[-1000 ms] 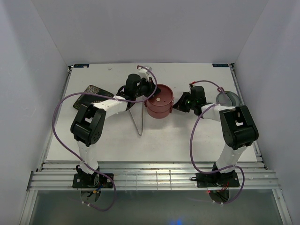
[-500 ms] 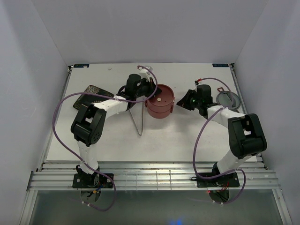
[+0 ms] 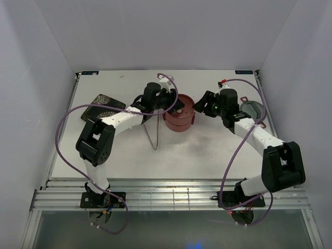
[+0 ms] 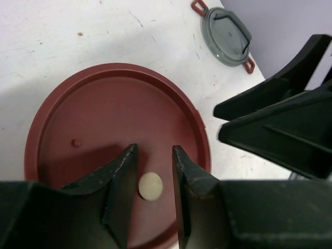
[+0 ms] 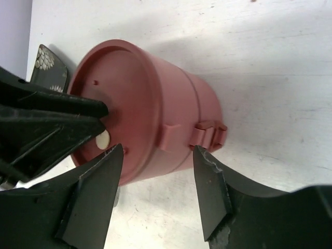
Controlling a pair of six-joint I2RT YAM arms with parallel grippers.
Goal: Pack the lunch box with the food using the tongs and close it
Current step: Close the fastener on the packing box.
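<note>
While the round dusty-red tiered lunch box [image 3: 178, 118] stands open on the bench [image 3: 207, 155], the left pincer [image 4: 154, 155] hovers over its top tier, jaws slightly apart, likely to press it. The right pincer [image 5: 158, 151], jaws wide, flanks the side clasp [image 5: 207, 132], gripping nothing. Thin silver tongs [image 3: 154, 132] lie alongside.

Top cam fixed high behind me, looks down on whole table [image 3: 181, 150], far off. My left wrist cam sits right over lunch box [image 4: 104, 114], facing down, super close. Right wrist cam catches it side-on, also close. All three share lunch box; top and left wrist share grey lid [image 4: 226, 36] too.
</note>
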